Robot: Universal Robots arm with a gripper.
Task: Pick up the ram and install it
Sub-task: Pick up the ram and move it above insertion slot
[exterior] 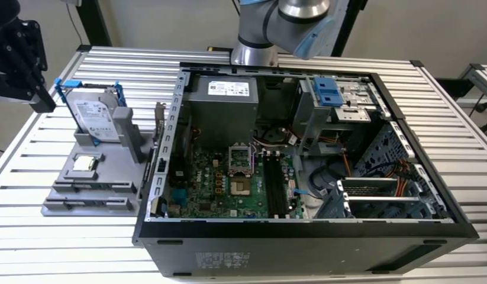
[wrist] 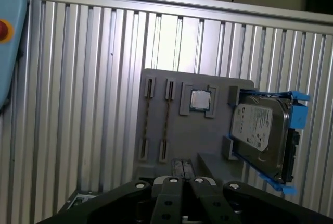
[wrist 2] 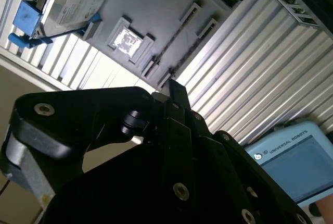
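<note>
**Exterior view:** tray (exterior: 89,177) on table (exterior: 38,236) beside open case (exterior: 306,236). Drive (exterior: 92,115) is propped upright in the tray, apparently to keep parts separate and graspable. End effector (exterior: 42,105) hangs beyond the tray's far corner.

**Second wrist view:** ram (wrist 2: 176,34), two sticks on edge in the tray's (wrist 2: 156,5) slots, top edges exposed for pinching. End effector (wrist 2: 173,86) pressed together, empty.

**First wrist view:** ram (wrist: 167,122) in the tray beside chip (wrist: 199,100). End effector (wrist: 183,165) is clear of the tray, touching nothing.

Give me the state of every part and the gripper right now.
Gripper: shut, empty, apart from the holder.
Ram sticks: on edge in holder slots, ungripped.
Hard drive: upright in the holder.
Processor: flat in its recess.
Computer case: side open, board exposed.
</note>
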